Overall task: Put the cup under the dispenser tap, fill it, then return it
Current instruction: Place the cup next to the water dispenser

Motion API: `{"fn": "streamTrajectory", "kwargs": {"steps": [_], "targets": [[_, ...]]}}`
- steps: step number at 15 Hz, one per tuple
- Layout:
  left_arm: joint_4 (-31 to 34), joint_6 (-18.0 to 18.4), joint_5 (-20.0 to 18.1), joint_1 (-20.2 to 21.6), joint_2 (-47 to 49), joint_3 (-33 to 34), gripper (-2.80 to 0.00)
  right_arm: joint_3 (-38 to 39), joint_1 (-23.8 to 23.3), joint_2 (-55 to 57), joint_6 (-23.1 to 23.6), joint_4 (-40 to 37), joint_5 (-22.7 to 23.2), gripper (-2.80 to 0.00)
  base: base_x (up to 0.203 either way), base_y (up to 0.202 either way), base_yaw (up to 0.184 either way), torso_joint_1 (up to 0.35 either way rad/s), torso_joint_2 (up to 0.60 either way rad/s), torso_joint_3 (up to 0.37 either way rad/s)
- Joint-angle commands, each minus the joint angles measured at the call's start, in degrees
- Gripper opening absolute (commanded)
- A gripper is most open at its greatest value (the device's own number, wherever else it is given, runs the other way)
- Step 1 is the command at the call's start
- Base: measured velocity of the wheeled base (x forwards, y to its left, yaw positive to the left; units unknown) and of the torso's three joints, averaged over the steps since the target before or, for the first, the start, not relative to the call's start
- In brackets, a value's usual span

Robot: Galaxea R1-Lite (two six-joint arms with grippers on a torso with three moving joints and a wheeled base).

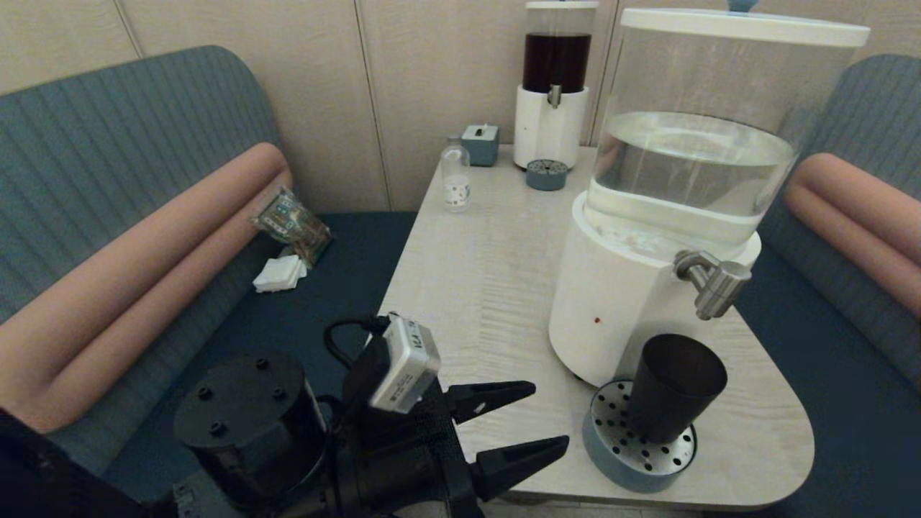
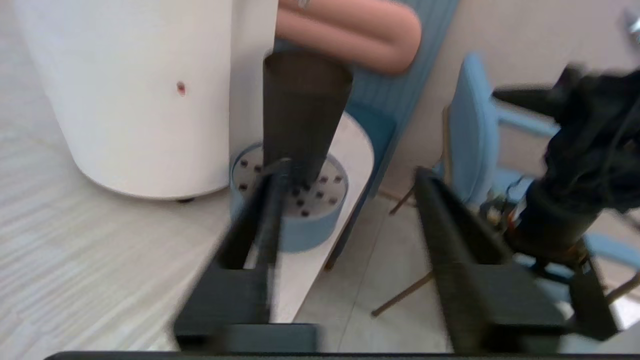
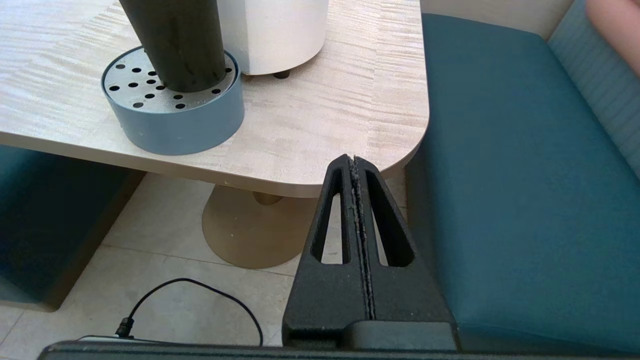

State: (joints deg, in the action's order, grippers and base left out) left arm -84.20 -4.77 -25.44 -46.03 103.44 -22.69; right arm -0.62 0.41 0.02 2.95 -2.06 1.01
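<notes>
The smoky-black cup [image 1: 673, 388] stands upright on the blue drip tray [image 1: 611, 450], directly beneath the silver dispenser tap [image 1: 714, 282] of the big white-based water dispenser [image 1: 619, 295]. My left gripper [image 1: 550, 419] is open and empty at the table's near edge, a short way left of the tray, apart from the cup. In the left wrist view the cup [image 2: 302, 112] lies ahead, just inside the left finger of the open left gripper [image 2: 350, 175]. My right gripper [image 3: 354, 160] is shut and empty below the table's near right corner; the cup [image 3: 175, 40] shows there too.
A smaller dark-liquid dispenser [image 1: 554, 86] with its own drip tray [image 1: 546, 174], a small clear bottle [image 1: 455, 176] and a grey box [image 1: 480, 144] stand at the table's far end. Benches flank the table [image 1: 468, 288]; packets [image 1: 291, 226] lie on the left seat.
</notes>
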Motion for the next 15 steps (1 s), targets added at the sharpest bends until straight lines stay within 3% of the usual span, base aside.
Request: {"fn": "streamTrajectory", "kwargs": {"steps": [1,5,15], "targets": [[-0.44,0.84,-0.34,-0.02,3.88,-0.65,0.0,0.01,0.02,-0.11,0.04,0.04,0.04,-2.8,0.0,0.0,0.0,0.0,0.0,0.0],[-0.47,1.9,-2.25,-0.01,8.49,-5.32,0.0,0.01,0.02,-0.11,0.04,-0.04,0.04,-2.8,0.0,0.0,0.0,0.0,0.0,0.0],[-0.5,2.05,-2.17,-1.15,19.78,-18.02,0.0,0.01,0.02,-0.11,0.04,0.04,0.04,-2.8,0.0,0.0,0.0,0.0,0.0,0.0]]}}
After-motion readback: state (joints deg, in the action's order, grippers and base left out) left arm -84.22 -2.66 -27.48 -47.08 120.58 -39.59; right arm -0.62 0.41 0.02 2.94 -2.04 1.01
